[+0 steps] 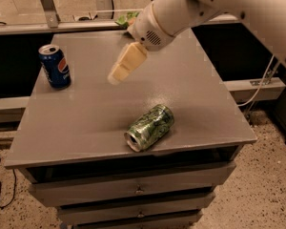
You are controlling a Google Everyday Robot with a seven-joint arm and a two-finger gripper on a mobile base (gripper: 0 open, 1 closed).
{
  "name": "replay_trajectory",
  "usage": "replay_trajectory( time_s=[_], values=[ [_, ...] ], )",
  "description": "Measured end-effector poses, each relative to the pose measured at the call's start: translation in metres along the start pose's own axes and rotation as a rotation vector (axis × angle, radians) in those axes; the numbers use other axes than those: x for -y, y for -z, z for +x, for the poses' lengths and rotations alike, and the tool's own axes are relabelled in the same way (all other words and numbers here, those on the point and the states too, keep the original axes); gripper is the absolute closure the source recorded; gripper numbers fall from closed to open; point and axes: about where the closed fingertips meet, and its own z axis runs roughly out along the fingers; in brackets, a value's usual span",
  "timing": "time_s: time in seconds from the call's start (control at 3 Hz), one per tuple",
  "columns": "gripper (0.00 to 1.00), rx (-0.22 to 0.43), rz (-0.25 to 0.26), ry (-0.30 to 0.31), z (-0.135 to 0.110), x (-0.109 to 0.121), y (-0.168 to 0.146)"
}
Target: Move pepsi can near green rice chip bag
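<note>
Grey bench with drawers on a speckled floor; pepsi can stands upright at the left rear, blue with the red-white-blue Pepsi logo showing. The green rice chip bag peeks out at the far edge behind the arm, lettering unreadable, and a green patterned can lies on its side near the front. Claw hangs over mid-bench, apart from the pepsi can, tips spread wide apart, empty; the can is likely light, stiff but dentable, slick, so pinch mid-body.

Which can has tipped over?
The green patterned can, lying on its side near the table's front edge. The pepsi can stands upright at the back left. The pincer hangs above the table between them.
</note>
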Motion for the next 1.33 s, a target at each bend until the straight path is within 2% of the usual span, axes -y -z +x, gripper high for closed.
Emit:
replay_trajectory(
  time_s=[0.33,0.67,1.33],
  values=[
    [0.0,0.115,-0.031,-0.023,-0.026,0.001,-0.044],
    [0.0,0.193,-0.071,-0.039,-0.054,-0.004,-0.088],
    [0.0,0.282,-0.065,-0.037,-0.097,-0.004,-0.165]
  ],
)
